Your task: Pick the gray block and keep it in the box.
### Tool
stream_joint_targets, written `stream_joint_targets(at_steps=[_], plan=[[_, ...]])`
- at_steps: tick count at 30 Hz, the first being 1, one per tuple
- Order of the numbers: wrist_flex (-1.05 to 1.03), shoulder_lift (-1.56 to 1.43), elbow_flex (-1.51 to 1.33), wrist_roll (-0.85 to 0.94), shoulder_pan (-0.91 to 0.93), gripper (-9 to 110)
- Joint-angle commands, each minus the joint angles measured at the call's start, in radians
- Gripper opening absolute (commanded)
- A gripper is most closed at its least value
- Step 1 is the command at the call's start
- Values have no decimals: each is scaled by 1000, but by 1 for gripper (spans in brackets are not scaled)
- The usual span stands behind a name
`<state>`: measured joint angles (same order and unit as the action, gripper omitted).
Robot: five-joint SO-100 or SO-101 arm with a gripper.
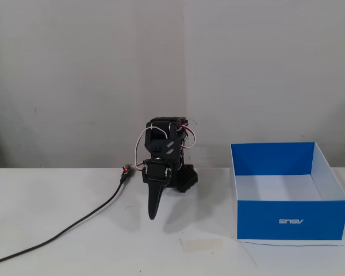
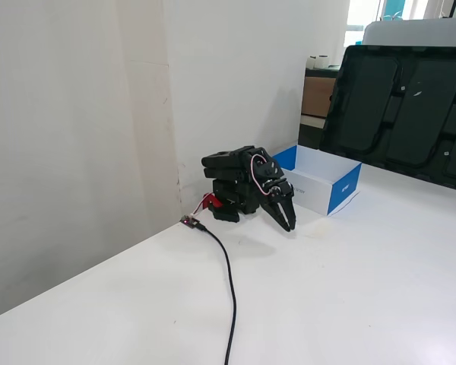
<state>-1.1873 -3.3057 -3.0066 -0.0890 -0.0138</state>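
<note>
In a fixed view from the front, the arm (image 1: 164,158) sits folded low against the wall, its gripper (image 1: 152,215) pointing down with the tip just above the white surface (image 1: 75,241); the jaws look pressed together into one dark wedge with nothing between them, which reads as a rest or start posture rather than a grasp. The box (image 1: 290,198) stands open to the right of the arm, well apart from the gripper, its blue front with the white logo facing the camera and its white floor showing bare, so it appears ready to receive the block. The gray block is not visible anywhere in this view, neither on the surface nor in the box. A black cable (image 1: 63,230) trails from the arm's base toward the lower left corner, and a pale strip of tape (image 1: 201,244) lies on the surface near the box's front left corner. In the other fixed view, taken from the side, the gripper (image 2: 289,225) angles down toward the surface, jaws again seemingly closed and empty, with the box (image 2: 327,182) just behind it near the wall. The cable (image 2: 229,289) runs forward across the surface, clear of the path to the box. A large dark tray-like panel (image 2: 403,106) leans up beyond the surface and should not interfere. The block is not visible here either.
</note>
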Motion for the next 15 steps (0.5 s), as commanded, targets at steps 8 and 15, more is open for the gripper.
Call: stream_joint_targets(at_steps=[8,15], plan=[[17,-123,-20,-8,11,0],[17,-123,-20,-8,8,0]])
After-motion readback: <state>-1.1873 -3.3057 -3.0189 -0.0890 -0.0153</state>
